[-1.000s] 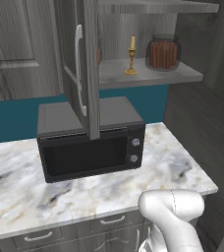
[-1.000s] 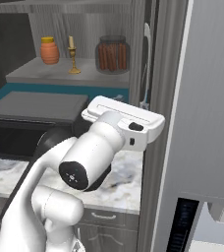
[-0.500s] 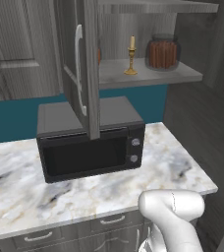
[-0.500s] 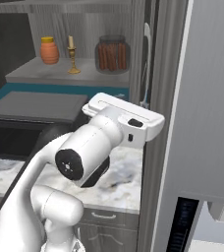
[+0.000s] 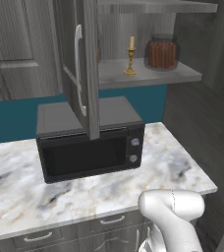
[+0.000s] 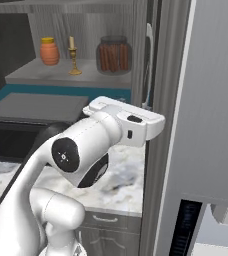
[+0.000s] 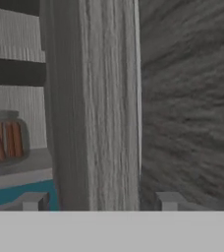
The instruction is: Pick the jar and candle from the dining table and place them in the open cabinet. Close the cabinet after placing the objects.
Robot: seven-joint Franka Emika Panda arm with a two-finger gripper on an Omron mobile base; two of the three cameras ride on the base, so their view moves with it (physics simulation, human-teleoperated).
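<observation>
the jar [image 5: 161,52] and the candle [image 5: 130,55] stand side by side on the grey shelf [image 5: 148,75] inside the open cabinet [image 5: 79,64], the candle to the left of the jar, with a small orange bottle [image 6: 49,51] further left. below them a black microwave [image 5: 89,142] sits on the marble table [image 5: 173,167]. the pincer [image 7: 98,201], its tips spread wide and holding nothing, hangs close before a door edge [image 7: 106,108], the jar to one side of it in the hand view.
</observation>
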